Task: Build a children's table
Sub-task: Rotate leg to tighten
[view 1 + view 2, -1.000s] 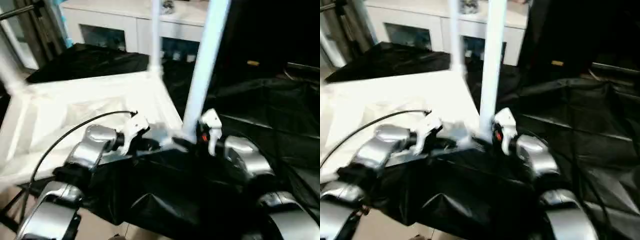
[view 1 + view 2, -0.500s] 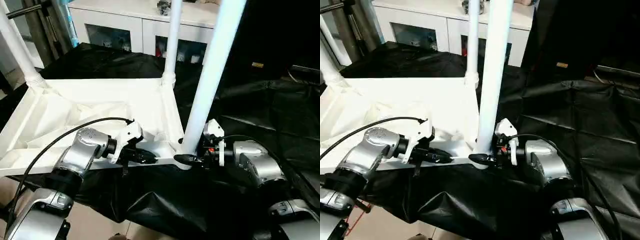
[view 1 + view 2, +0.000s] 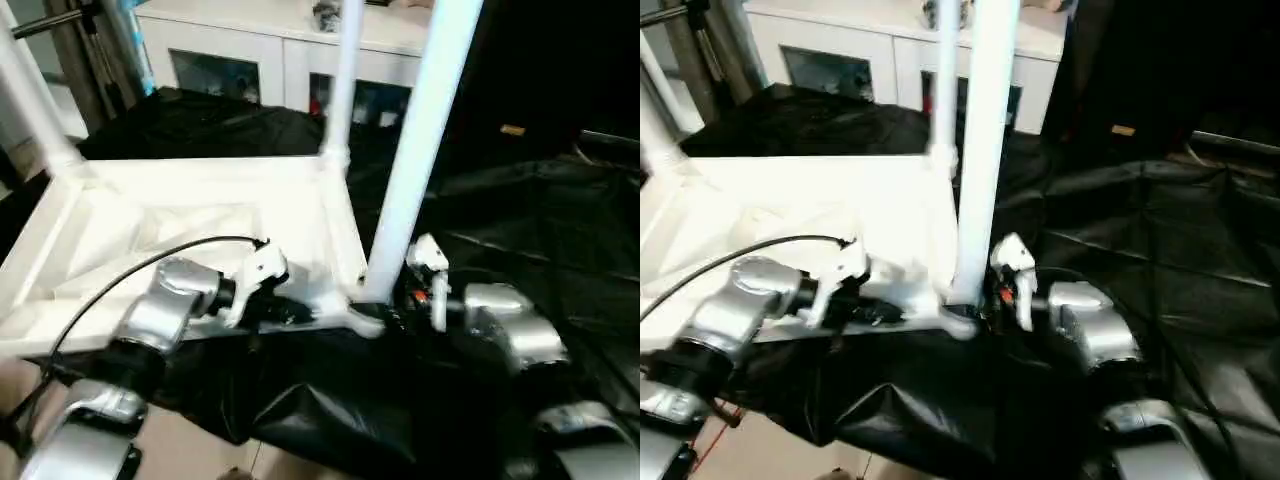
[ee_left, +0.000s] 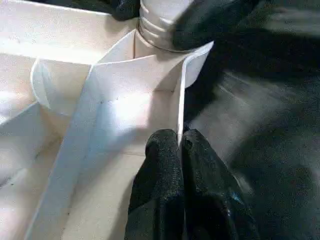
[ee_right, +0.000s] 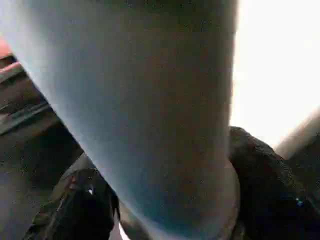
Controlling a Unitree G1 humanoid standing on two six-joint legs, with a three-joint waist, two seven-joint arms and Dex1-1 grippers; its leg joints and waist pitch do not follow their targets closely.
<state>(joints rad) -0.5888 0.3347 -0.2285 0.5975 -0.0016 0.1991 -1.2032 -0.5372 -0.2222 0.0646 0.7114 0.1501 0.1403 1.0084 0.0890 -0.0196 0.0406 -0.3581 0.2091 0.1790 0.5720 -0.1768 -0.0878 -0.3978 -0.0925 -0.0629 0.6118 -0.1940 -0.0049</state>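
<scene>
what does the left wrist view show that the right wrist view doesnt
Left wrist view: the left gripper shut on the table top's rim, plus the ribs on its underside. Right wrist view: the right gripper around the base of the corner leg, seen from close up. Both: that same leg at its socket end, and the black cloth.

Left forearm (image 3: 165, 310): rounded silver metal shell, glossy, darker joint band lower down. Black cable (image 3: 130, 265) arcs from behind forearm to white wrist housing (image 3: 258, 275). Left tool (image 4: 179, 145): two black fingers, matte, rounded tips, slightly textured. Right forearm (image 3: 510, 330): same silver casing, bulbous. White bracket (image 3: 430, 265) at right wrist, small red-orange mark beside it. Right tool fingers (image 5: 270, 175): black, small blue speck on one.
</scene>
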